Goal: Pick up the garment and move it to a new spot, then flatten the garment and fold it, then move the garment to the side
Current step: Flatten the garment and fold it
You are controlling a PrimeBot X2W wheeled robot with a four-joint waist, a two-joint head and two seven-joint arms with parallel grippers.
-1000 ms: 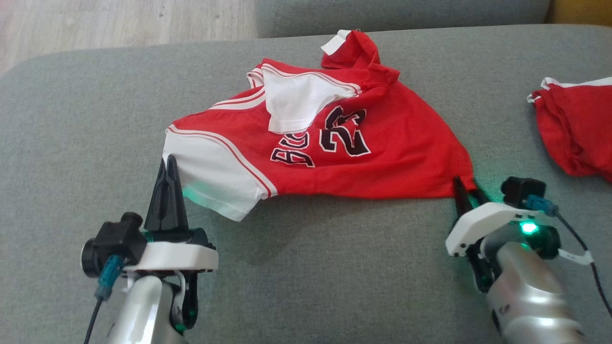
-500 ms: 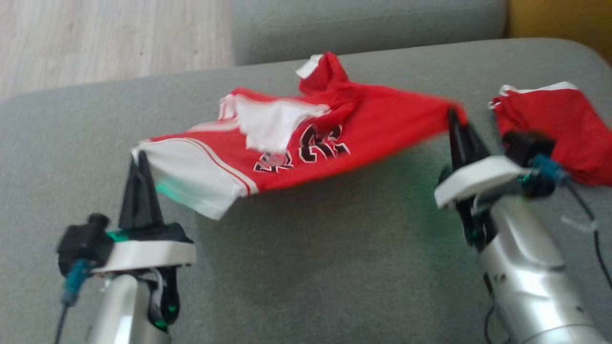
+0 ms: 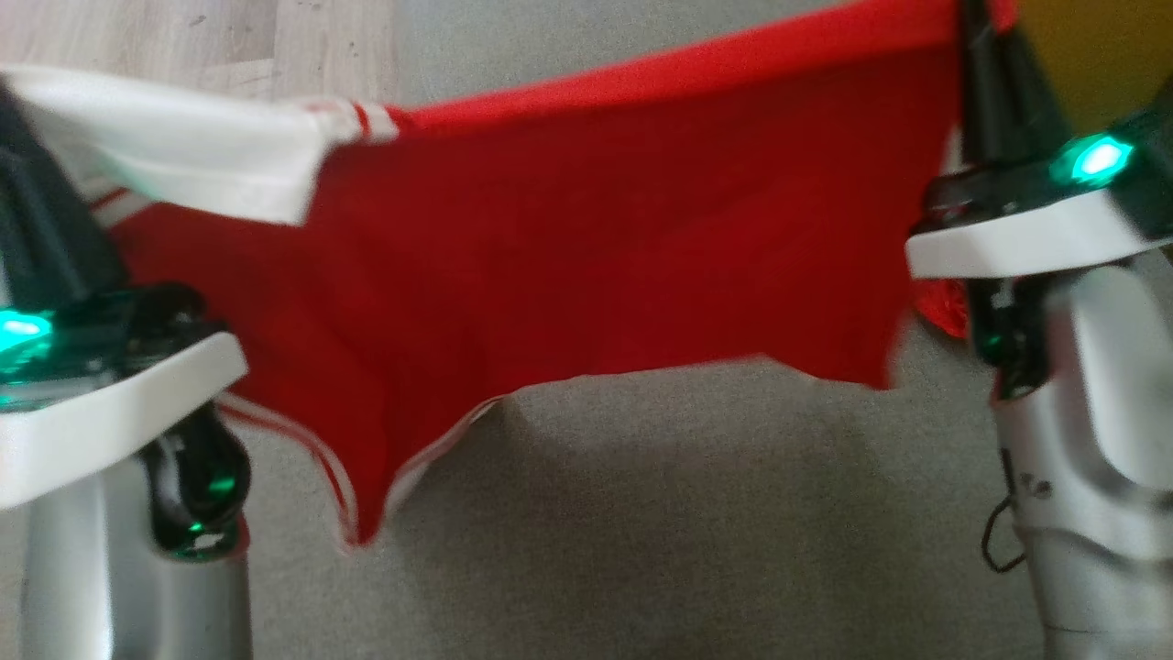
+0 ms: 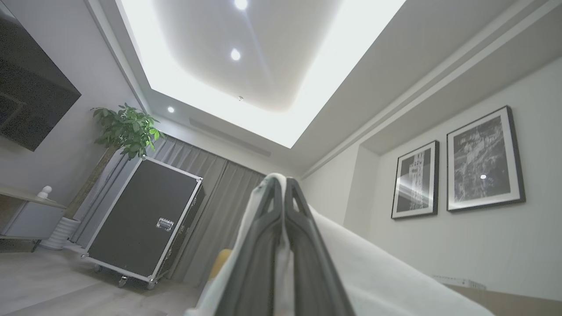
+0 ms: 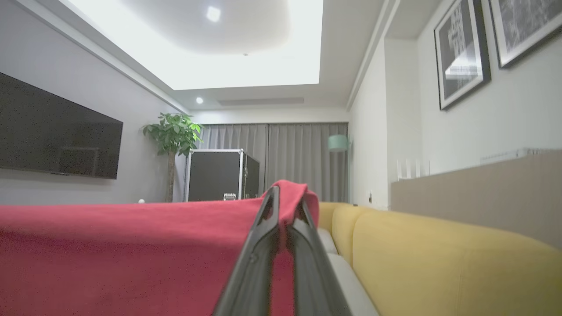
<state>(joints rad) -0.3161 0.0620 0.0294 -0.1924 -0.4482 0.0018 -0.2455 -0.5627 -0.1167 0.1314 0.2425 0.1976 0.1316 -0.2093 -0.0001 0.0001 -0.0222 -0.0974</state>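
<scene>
The garment (image 3: 605, 229) hangs spread in the air above the grey sofa seat (image 3: 696, 513); we judge it soft, light, saggy. Our left gripper (image 4: 281, 186) and right gripper (image 5: 285, 195) have jaws clenched on its top corners, sensible holds.

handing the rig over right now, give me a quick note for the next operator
Left tool: shut on the garment, at a white corner.
Right tool: shut on a red corner.
The garment hangs spread between both tools above the grey cushion, apparently clear of it.
Done: pickup.
Left: set it down at a new spot, flatten, fold, move aside.
</scene>
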